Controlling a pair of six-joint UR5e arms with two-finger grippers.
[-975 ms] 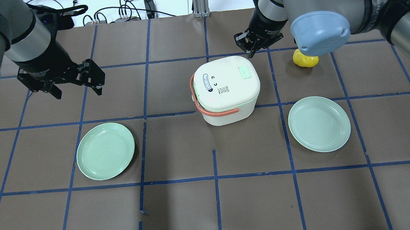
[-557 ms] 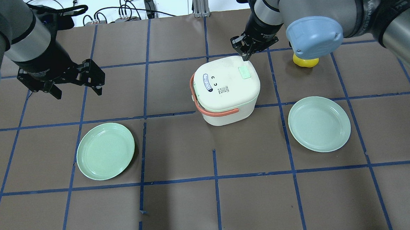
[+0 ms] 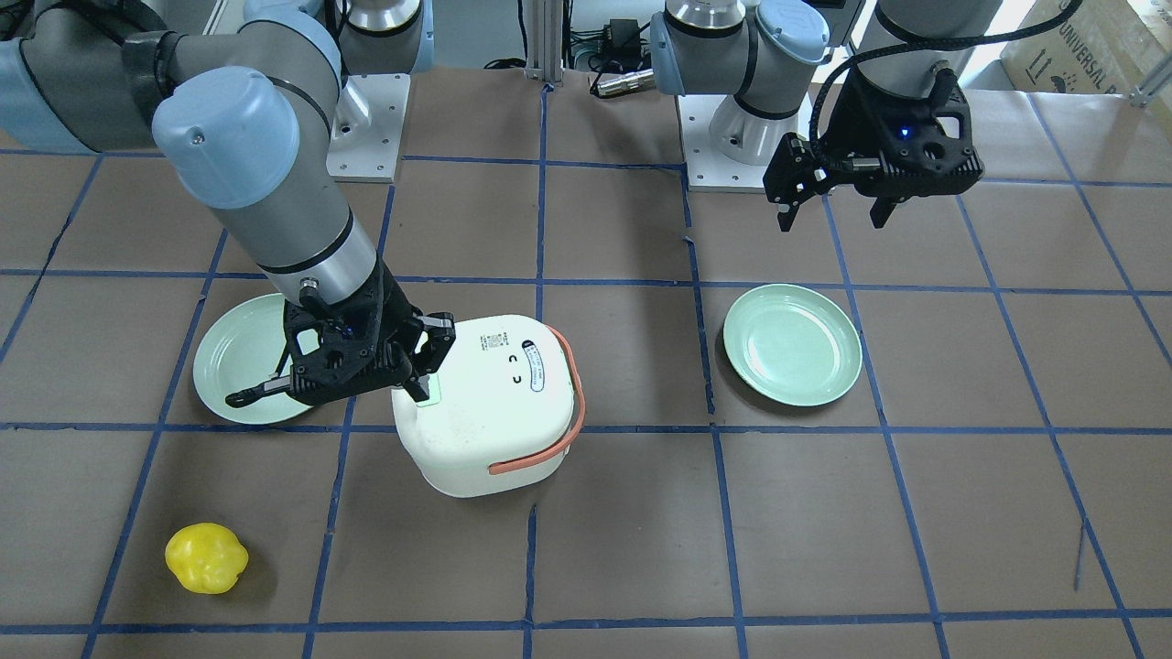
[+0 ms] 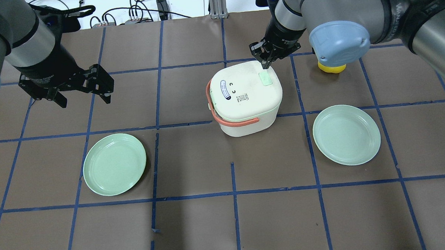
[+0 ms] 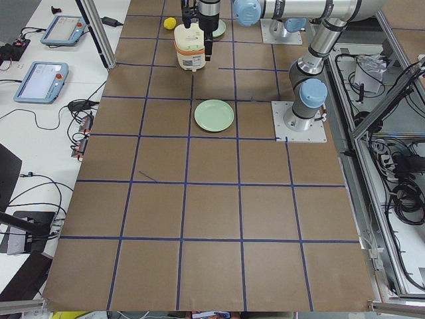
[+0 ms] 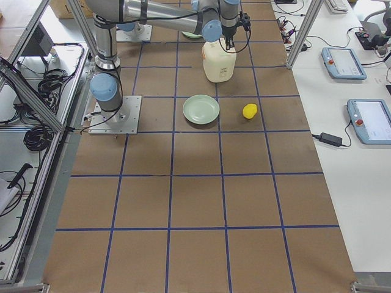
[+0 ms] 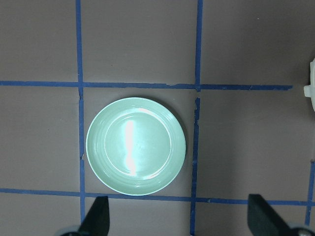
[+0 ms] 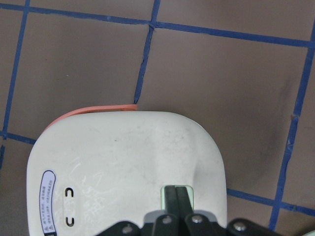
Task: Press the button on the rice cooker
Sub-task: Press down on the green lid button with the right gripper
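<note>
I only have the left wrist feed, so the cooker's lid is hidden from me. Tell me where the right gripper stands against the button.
Observer: The right gripper is shut, its tips at the pale green button on the rice cooker lid; whether it is pressed, I cannot tell.
Operator: Report what lies near that arm.
Observer: A yellow object sits on the table past the cooker, apart from it.
Operator: Say whether there is a plate besides the green plate I see.
Observer: A second green plate lies to the cooker's right, apart from it.
</note>
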